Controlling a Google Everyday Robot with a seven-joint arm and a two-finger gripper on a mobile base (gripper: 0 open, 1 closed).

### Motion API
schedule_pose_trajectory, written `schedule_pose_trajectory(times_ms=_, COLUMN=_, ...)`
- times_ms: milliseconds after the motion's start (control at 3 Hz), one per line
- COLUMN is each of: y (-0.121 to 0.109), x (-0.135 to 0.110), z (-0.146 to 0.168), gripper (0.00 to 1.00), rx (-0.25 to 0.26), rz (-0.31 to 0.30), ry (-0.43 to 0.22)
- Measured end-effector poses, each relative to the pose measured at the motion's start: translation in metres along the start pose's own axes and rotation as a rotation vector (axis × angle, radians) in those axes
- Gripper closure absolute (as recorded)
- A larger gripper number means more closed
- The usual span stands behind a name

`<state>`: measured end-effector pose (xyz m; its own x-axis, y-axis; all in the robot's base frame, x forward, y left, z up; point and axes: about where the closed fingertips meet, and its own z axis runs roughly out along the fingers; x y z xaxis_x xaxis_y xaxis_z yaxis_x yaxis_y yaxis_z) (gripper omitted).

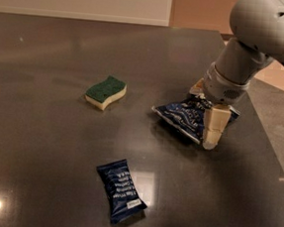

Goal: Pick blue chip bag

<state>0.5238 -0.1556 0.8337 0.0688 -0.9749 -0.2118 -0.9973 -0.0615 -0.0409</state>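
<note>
The blue chip bag, crinkly and glossy with white lettering, lies flat on the dark table at the right of centre. My gripper comes down from the grey arm at the upper right and is open, straddling the bag's right end. One pale finger stands at the bag's near edge. The other finger peeks out behind the far edge. The bag rests on the table.
A green and yellow sponge lies to the left of the bag. A small dark navy packet with a white label lies nearer the front. The table's right edge runs close beside the gripper.
</note>
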Motion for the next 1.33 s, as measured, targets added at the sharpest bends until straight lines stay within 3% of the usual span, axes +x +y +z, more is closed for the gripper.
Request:
schedule_pose_trajectory(times_ms=667, y=-0.004, x=-0.006, z=0.003, gripper=0.41, rx=-0.027, rz=-0.019, ry=-0.031)
schedule_pose_trajectory(times_ms=1333, y=0.000, x=-0.017, z=-0.030, gripper=0.88, rx=-0.010, rz=-0.025, ry=-0.072)
